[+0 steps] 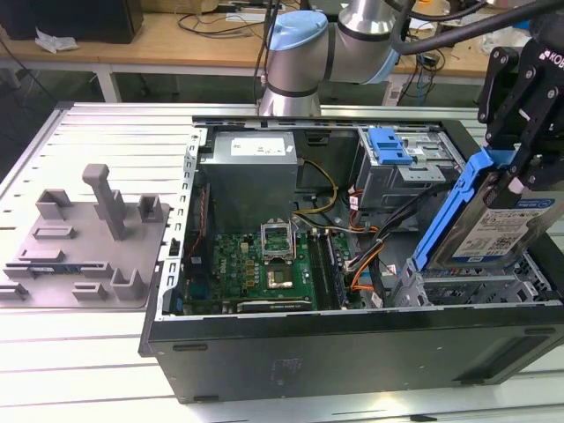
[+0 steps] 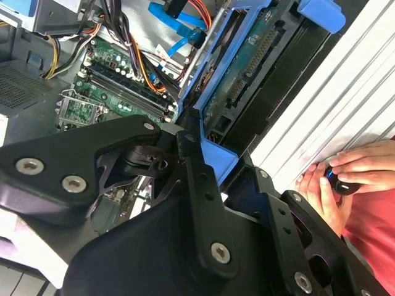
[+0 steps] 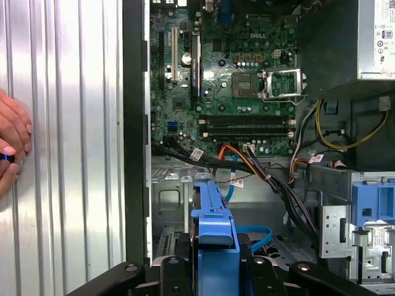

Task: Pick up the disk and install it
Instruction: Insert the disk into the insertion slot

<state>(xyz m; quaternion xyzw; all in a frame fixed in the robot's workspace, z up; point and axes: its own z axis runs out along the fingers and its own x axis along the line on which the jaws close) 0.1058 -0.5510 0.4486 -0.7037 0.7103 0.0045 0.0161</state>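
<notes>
Black outer wall of the open computer case (image 1: 352,352) sits nearest in the exterior view, with the case standing mid-tabletop (image 1: 79,388). Going from the exterior view's left: 1 grey fixture block (image 1: 84,242) near the tabletop's edge. Inside the case come the green motherboard (image 1: 264,264), the power supply (image 1: 251,172) against the far wall, and the blue latch (image 1: 390,145) on its grey cage. The disk (image 1: 507,225) is at the case's near corner on the exterior view's right. It is tilted steeply, label up, low end down at the grey drive bay (image 1: 476,286). The gripper (image 1: 514,159) is clamped on the disk's blue carrier frame at its high end, and the first wrist view shows that frame pinched between the black jaws. Step in hand looks like feeding the disk into the bay. Doing it well probably means squaring the carrier to the bay rails, flattening the tilt slowly, and keeping off the orange and black cables (image 1: 370,264) just beside it. The disk's low edge is hidden behind bay metal, so contact cannot be told. The arm is cut off at the picture edge. A person's hand (image 3: 12,145) rests on the tabletop beside the case, holding a small dark item, unclear what.
</notes>
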